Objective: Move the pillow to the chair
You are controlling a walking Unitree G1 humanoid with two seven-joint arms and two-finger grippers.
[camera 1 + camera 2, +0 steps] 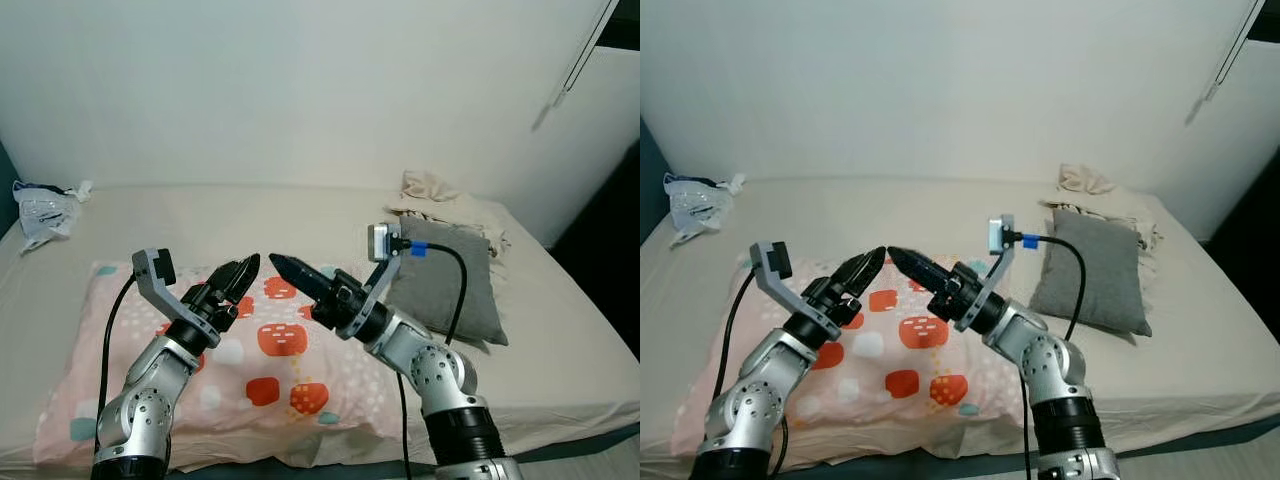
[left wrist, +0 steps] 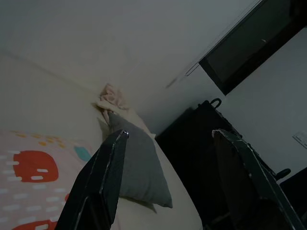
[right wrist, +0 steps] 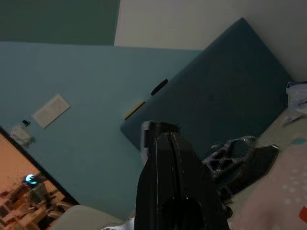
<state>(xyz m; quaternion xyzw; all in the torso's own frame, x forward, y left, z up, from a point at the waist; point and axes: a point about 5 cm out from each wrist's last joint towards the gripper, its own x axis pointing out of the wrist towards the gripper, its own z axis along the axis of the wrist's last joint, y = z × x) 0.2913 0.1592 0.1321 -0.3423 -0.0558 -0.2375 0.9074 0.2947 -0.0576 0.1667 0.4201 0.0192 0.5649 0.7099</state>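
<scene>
- The pillow, a soft pink rectangle printed with red-orange rounded squares, pale dots and a few teal patches, lies flat on the bed, on its near side. Its long axis runs across the bed, one short end pointing toward the bed's left edge, the other toward the grey cushion.
- A crumpled white and blue plastic bag sits at the bed's far left corner, well apart from the pillow.
- The bed is covered in a smooth beige sheet, and a plain white wall rises behind it.
- The left gripper hovers above the pillow's middle, its silver arm rising from below. In the left wrist view its black fingers stand spread apart, holding nothing, with the grey cushion showing between them.
- The right gripper hovers just beside the left one, tip almost meeting tip above the pillow. Its long black fingers lie pressed together into one dark wedge, nothing between them.
- The grey cushion, of a matte woven cloth, leans tilted to the right of the pillow, near its right end.
- A rumpled cream cloth lies bunched behind the cushion, touching its far edge.
</scene>
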